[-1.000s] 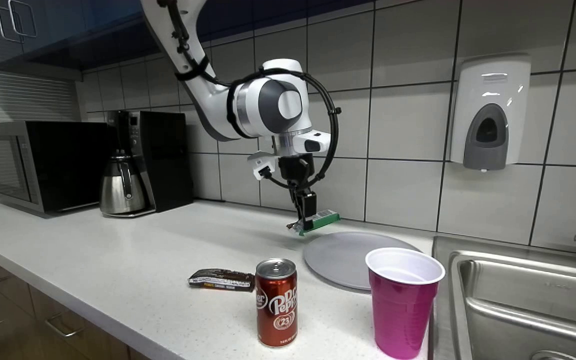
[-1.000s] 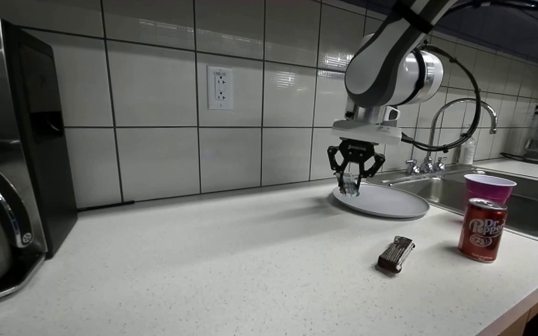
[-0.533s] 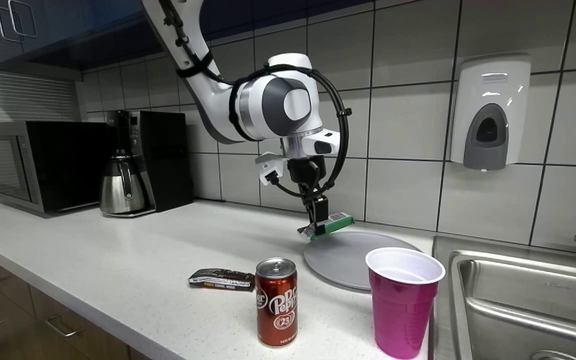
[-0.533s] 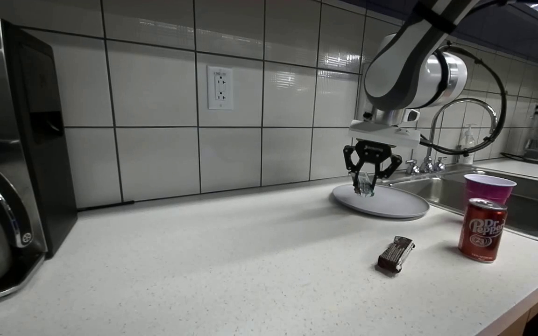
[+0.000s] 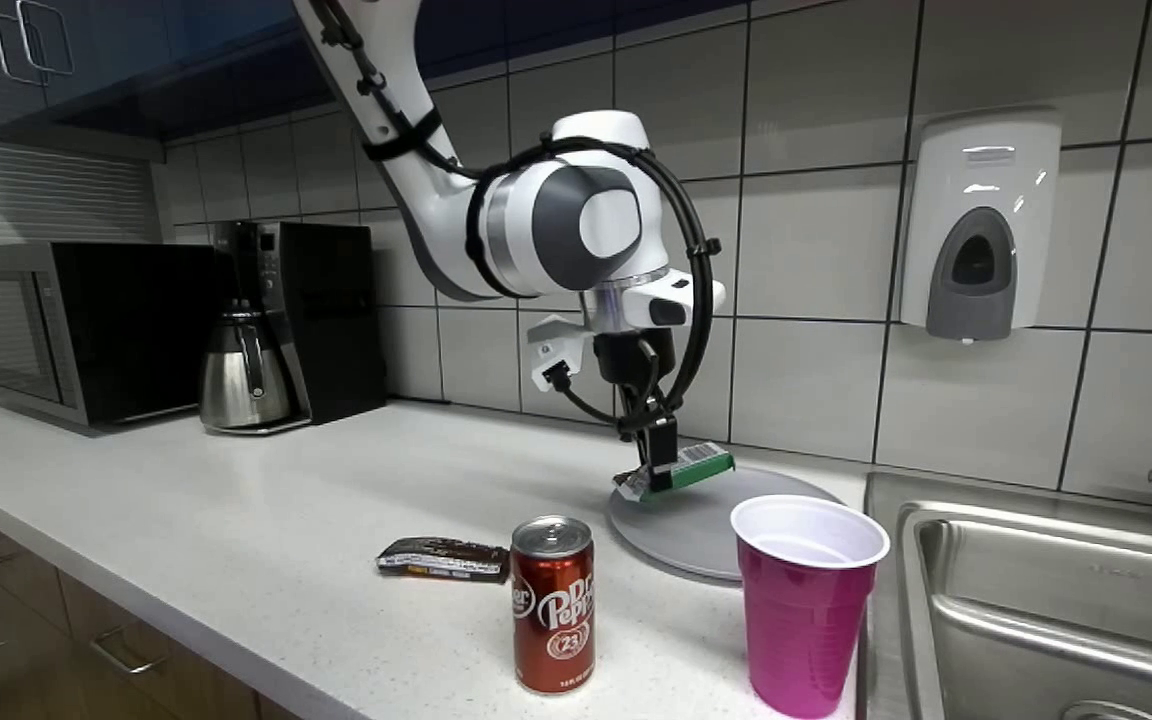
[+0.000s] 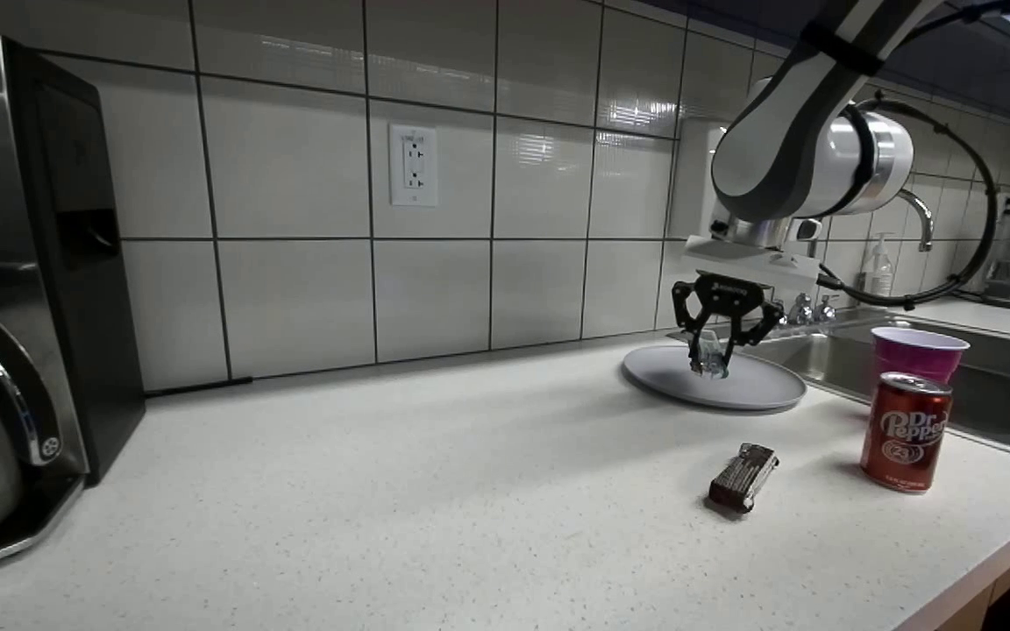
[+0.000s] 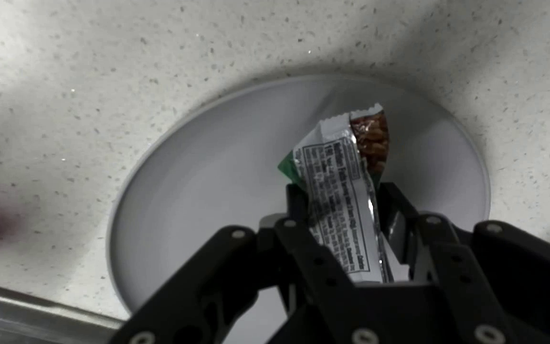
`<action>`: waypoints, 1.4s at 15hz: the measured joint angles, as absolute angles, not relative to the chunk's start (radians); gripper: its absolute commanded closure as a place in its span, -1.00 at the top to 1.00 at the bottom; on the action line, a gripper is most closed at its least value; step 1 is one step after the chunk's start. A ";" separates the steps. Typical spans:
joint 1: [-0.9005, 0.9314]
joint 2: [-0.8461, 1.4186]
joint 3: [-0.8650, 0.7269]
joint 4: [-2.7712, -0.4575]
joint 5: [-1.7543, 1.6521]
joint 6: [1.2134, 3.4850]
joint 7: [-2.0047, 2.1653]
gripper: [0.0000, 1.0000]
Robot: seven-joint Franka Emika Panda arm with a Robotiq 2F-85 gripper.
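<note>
My gripper [image 5: 660,476] is shut on a wrapped bar [image 5: 706,463] with a green and white wrapper. In the wrist view the bar [image 7: 337,205] lies between the two fingers, its printed label facing the camera and its far end sticking out past the fingertips. The bar is tilted, its green end higher in an exterior view. It is over a round grey plate [image 5: 671,540], which also shows in the wrist view [image 7: 189,191]. Whether the bar's low end touches the plate is hard to tell. In an exterior view the gripper [image 6: 709,364] is over the plate's near left part.
A dark brown wrapped bar [image 5: 443,560], a red Dr Pepper can [image 5: 554,605] and a pink cup [image 5: 806,630] stand or lie on the counter near the plate. A sink [image 5: 921,600] adjoins the plate's side. A coffee maker [image 5: 331,320], microwave [image 5: 136,330] and tiled wall stand behind.
The arm has moved toward the sink side and lowered a little, carrying the green wrapped bar from the plate's edge to over the plate. The other objects have not moved.
</note>
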State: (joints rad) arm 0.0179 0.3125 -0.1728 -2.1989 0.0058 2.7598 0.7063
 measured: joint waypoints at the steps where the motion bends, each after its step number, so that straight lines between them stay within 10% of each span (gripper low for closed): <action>1: 0.014 0.313 -0.174 -2.201 0.014 2.761 0.705 -0.65; 8: 0.007 0.324 -0.191 -2.201 0.040 2.761 0.704 -0.65; 9: 0.007 0.328 -0.194 -2.199 0.040 2.761 0.704 -0.51; 10: 0.007 0.332 -0.197 -2.196 0.040 2.761 0.704 0.34; 17: 0.007 0.353 -0.204 -2.175 0.041 2.762 0.705 1.00; 21: 0.012 0.353 -0.204 -2.171 0.041 2.762 0.705 1.00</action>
